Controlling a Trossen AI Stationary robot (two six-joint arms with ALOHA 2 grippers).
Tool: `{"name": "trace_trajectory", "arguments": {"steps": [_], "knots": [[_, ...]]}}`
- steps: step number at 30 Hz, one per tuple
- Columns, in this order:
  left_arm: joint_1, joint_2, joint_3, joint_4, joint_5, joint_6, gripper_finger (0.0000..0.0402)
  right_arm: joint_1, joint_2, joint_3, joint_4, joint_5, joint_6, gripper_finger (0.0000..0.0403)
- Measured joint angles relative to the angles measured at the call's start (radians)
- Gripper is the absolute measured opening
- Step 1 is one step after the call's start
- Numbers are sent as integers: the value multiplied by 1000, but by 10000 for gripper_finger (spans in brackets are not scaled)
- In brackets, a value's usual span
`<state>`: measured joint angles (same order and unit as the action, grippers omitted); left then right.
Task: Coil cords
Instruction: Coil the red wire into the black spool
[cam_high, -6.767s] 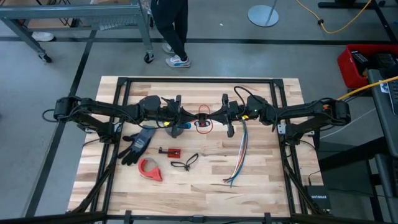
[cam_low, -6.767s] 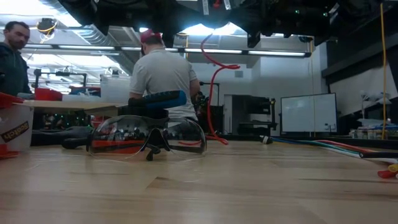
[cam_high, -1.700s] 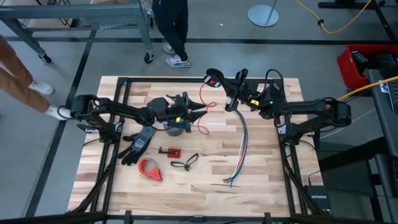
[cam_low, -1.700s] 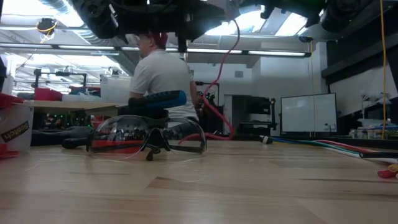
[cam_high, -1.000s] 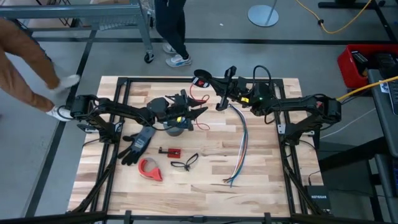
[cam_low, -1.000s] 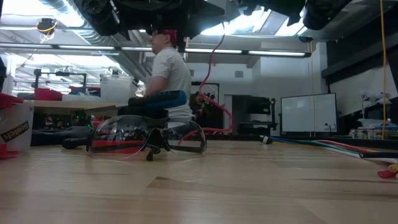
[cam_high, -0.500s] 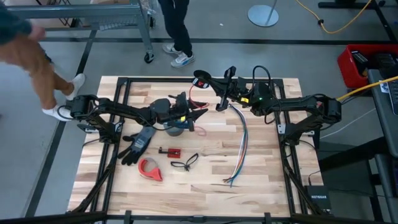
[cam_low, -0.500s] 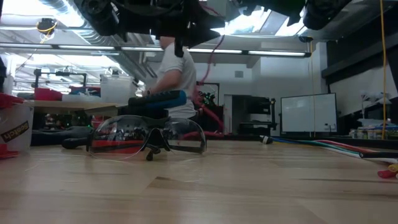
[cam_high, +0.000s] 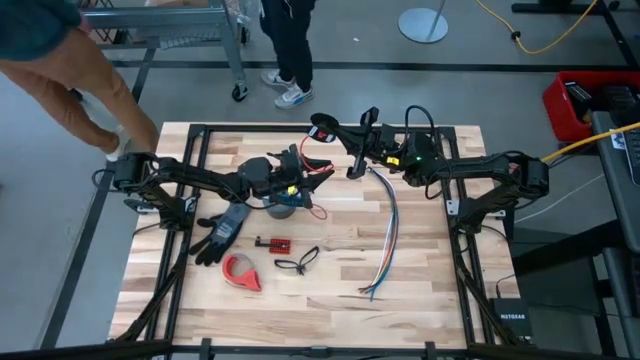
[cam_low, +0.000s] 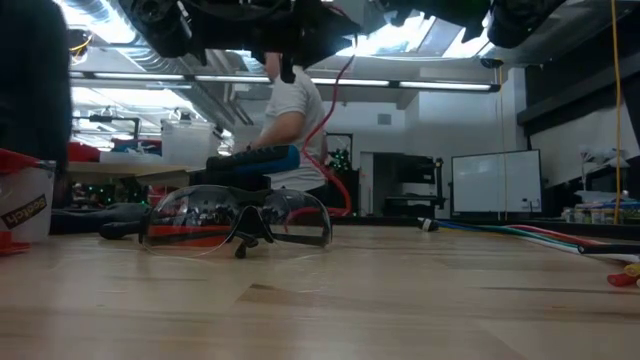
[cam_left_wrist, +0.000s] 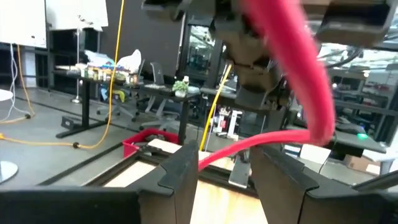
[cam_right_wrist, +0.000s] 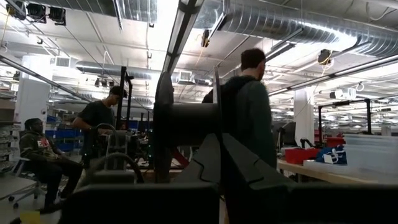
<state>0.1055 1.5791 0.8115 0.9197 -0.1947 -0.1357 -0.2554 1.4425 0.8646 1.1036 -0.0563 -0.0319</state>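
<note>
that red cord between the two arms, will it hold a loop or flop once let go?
Probably flops: the red cord hangs in loose curves between the left pincer and right pincer, not taut. It looks thin and light, sagging to the table in the low view. Its black end may swing.

Two dark jointed arms with black cables looped along them; small green and yellow spots, perhaps lights or labels, near each wrist.
</note>
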Motion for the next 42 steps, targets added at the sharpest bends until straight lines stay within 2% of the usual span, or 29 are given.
{"name": "trace_trajectory", "arguments": {"steps": [21, 24, 33, 37, 42], "knots": [[-41, 0, 0, 4, 0, 42, 134, 0, 0, 0, -32, 66, -3, 0], [-41, 0, 0, 3, 1, 41, 114, 0, 0, 0, -32, 66, -3, 1], [-41, 0, 0, -62, 0, 38, 11, 0, 0, 0, -29, 65, -3, 1], [-41, 0, 0, -97, -28, 8, 9, 0, -17, 0, -51, 48, -3, 1], [-41, -13, -1, -170, -101, 5, 4, 0, -88, 0, -237, 22, -3, 1]]}}
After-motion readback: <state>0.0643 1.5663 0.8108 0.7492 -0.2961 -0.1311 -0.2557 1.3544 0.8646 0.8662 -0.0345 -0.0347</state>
